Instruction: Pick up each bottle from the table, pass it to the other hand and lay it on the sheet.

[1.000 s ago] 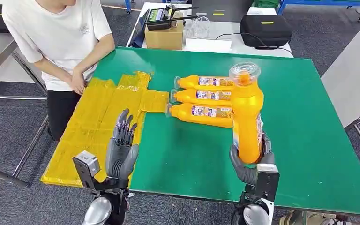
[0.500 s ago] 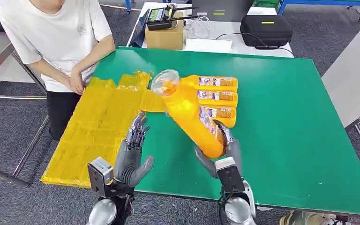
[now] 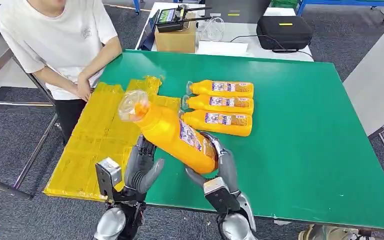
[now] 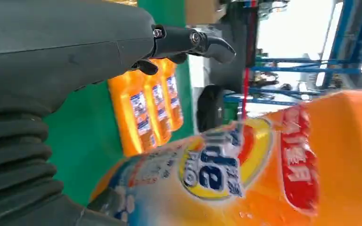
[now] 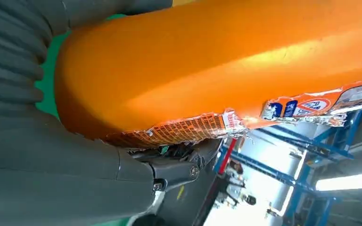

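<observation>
Green worktop (image 3: 300, 150) with yellow sheet (image 3: 100, 135) along its left side; a person (image 3: 60, 40) stands at the far left corner, hands resting at the sheet's edge. Three orange bottles (image 3: 219, 108) lie side by side mid-worktop, caps towards the sheet. A fourth, the held bottle (image 3: 172, 135), hangs tilted above the worktop's near edge, clear cap pointing to the sheet, base clamped in the right robot hand (image 3: 215, 165). The left robot hand (image 3: 141, 167) waits just beside the bottle's underside, fingers apart, holding nothing.

Risks, as judged: the grip sits at the base alone, so the long body may lever out and drop; if the right robot hand lets go before the left closes, the bottle falls on the worktop edge or the floor; a swing may knock the lying bottles.

Unclear: whether the left fingers touch the bottle, since the bottle covers them; the torn label (image 5: 207, 127) hides the right fingertips; the left wrist view is blurred.
</observation>
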### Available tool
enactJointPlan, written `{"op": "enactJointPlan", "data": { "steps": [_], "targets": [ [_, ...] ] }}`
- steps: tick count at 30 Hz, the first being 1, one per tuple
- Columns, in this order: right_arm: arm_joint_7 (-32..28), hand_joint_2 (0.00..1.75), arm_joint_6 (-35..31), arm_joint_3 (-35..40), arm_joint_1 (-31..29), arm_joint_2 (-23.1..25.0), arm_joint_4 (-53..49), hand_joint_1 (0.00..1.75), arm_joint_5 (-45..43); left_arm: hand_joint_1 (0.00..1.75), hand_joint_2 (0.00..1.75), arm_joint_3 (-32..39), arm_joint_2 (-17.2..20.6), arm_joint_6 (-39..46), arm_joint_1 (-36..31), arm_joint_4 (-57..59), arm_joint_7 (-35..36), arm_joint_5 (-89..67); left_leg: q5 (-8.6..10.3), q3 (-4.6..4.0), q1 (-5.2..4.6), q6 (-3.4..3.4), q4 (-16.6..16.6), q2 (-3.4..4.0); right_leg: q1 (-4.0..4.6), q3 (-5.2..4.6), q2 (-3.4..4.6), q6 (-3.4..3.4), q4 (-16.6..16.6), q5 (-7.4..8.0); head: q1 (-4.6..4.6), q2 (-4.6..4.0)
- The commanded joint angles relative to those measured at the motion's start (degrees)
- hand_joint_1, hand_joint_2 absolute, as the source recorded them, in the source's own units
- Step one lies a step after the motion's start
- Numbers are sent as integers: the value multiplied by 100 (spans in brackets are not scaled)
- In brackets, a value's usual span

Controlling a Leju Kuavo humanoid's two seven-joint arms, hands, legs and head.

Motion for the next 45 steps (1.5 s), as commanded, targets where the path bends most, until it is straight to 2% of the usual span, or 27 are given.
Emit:
{"op": "enactJointPlan", "data": {
  "steps": [1,6,8,10,11,16,24,35,36,37,38,39,41,42,45],
  "targets": [
    [-180,175,-186,616,-499,-98,947,175,-50,0,175,-379,143,123,-320,-128,-307,-46,0,4,3,8,-3,-1,6,4,1,-14,-5,2,0,0],
    [-164,175,-177,651,-494,-112,952,175,-50,0,175,-404,157,144,-312,-132,-318,-41,1,8,3,10,-7,-1,6,6,0,-17,-8,3,-2,0],
    [-10,175,-12,728,-553,-142,1013,175,-30,0,175,-425,154,506,-328,-199,-741,-411,2,11,7,16,-10,-11,13,14,-8,-27,-15,3,0,0],
    [117,175,24,779,-562,-177,1155,175,21,0,175,-515,240,351,-271,-321,-692,-330,0,10,5,15,-8,-6,10,10,-2,-23,-12,3,-2,0],
    [29,175,-172,778,-577,-176,1196,175,122,0,175,-597,299,298,-244,-376,-785,-363,-1,14,5,16,-10,0,11,12,3,-24,-14,3,0,0],
    [49,175,-166,795,-691,-178,1154,175,172,0,175,-665,308,275,-302,-353,-818,-375,0,14,4,16,-12,-8,10,16,-5,-26,-15,2,0,0],
    [-21,175,-241,936,-746,-216,818,175,510,0,175,-715,308,-301,-555,168,-459,-273,5,9,6,17,-11,-14,12,12,-11,-28,-16,6,0,0],
    [-11,175,-339,894,-709,-246,854,175,612,0,175,-620,275,-354,-574,213,-198,-190,1,12,4,14,-11,-10,9,13,-7,-24,-14,1,0,0],
    [-17,175,-335,896,-706,-251,851,175,613,7,175,-607,265,-357,-581,235,-153,-167,1,10,4,13,-9,-9,9,10,-6,-23,-12,2,0,0],
    [-30,175,-333,907,-702,-265,818,175,622,84,175,-597,258,-343,-606,279,-86,-174,1,16,7,18,-13,-11,13,18,-7,-30,-18,3,0,0],
    [-40,175,-335,920,-710,-277,793,175,632,134,175,-595,253,-265,-614,292,-86,-249,2,15,4,17,-13,-10,10,15,-6,-28,-16,3,0,0],
    [-40,175,-318,932,-719,-285,768,175,637,138,175,-608,261,-181,-622,293,-99,-369,3,15,8,21,-14,-12,16,18,-8,-34,-21,6,0,0],
    [-26,175,-322,972,-772,-308,745,175,719,166,175,-597,255,-133,-619,265,-149,-451,2,9,4,16,-8,-9,10,10,-6,-26,-12,3,-2,0],
    [-26,175,-302,974,-801,-306,749,175,715,175,175,-610,275,-148,-632,232,-201,-487,1,5,1,12,-5,-6,5,4,-4,-18,-7,2,0,0],
    [-27,175,-286,981,-822,-300,748,175,713,175,175,-578,302,-164,-660,221,-194,-462,1,6,5,16,-6,-5,11,6,-2,-26,-10,4,-2,0]
  ]
}}
